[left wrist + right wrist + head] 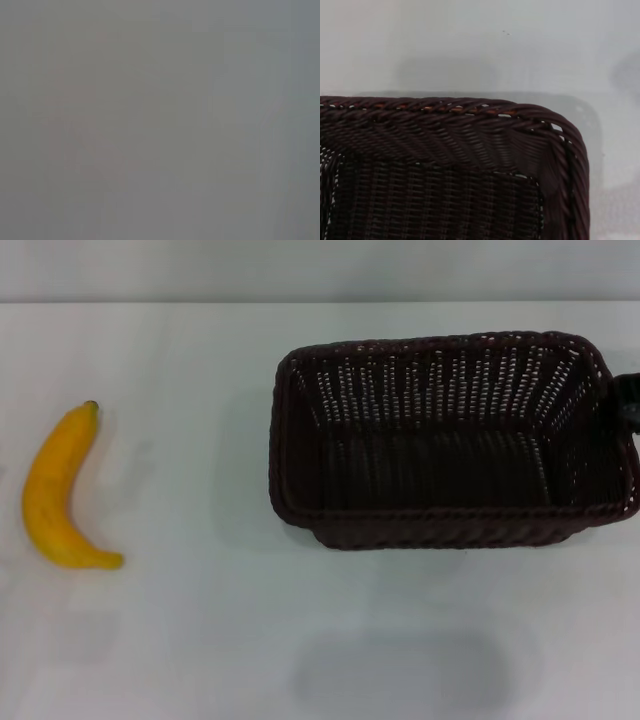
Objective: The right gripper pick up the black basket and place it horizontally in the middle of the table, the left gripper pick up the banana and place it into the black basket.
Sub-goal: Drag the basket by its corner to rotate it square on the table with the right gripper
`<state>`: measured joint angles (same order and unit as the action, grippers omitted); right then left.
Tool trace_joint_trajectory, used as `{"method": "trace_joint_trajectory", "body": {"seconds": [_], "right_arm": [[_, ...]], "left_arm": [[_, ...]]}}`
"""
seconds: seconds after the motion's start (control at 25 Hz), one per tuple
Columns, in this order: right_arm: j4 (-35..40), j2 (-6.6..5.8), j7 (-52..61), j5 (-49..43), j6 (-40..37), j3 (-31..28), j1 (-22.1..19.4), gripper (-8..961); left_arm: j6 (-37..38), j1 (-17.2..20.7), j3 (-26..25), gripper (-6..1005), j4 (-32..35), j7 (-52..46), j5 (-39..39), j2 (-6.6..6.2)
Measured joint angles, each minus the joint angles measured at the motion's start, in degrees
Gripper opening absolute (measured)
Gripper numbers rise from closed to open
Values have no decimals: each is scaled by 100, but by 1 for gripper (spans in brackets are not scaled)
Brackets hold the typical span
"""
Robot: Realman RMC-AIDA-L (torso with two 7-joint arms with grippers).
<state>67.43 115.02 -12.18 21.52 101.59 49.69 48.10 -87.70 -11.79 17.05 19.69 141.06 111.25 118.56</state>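
Observation:
The black basket (450,440) stands upright on the white table (200,640), right of centre, its long side running left to right and its inside empty. A corner of the basket's braided rim (535,120) fills the right wrist view from above. At the basket's right end, a small dark part of the right gripper (628,400) shows at the picture's edge, close to the rim. The banana (60,490) lies on the table at the far left, stem tip pointing away from me. The left gripper is out of view; its wrist view is plain grey.
The table's back edge (320,302) meets a grey wall. A wide stretch of bare tabletop (190,440) separates the banana from the basket.

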Motion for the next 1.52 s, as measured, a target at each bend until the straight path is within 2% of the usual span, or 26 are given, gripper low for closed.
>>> {"method": "trace_joint_trajectory", "body": {"seconds": [0.24,0.48,0.8,1.0,1.2,1.4,1.52], "right_arm": [[-24,-11,-36,-14,14,221,59,199],[129,-104,-32,-491,5,487,81,209],[452,-8,-68,-617,152,763,44,213],[570,87,120,-651,176,1398,-19,217],[835,114,495,-1267,183,2093,43,218],[846,116,591,-1297,165,2105,140,218],[780,117,575,-1175,175,2060,162,271]], "left_arm": [[53,-21,0,856,1,7,3,14],[60,-5,0,854,-22,9,44,27],[16,92,0,851,-45,-18,135,33],[11,188,0,849,-64,-27,249,40],[46,200,0,847,-133,-15,262,45],[124,195,19,846,-141,9,251,45],[133,194,23,844,-141,9,247,44]]}}
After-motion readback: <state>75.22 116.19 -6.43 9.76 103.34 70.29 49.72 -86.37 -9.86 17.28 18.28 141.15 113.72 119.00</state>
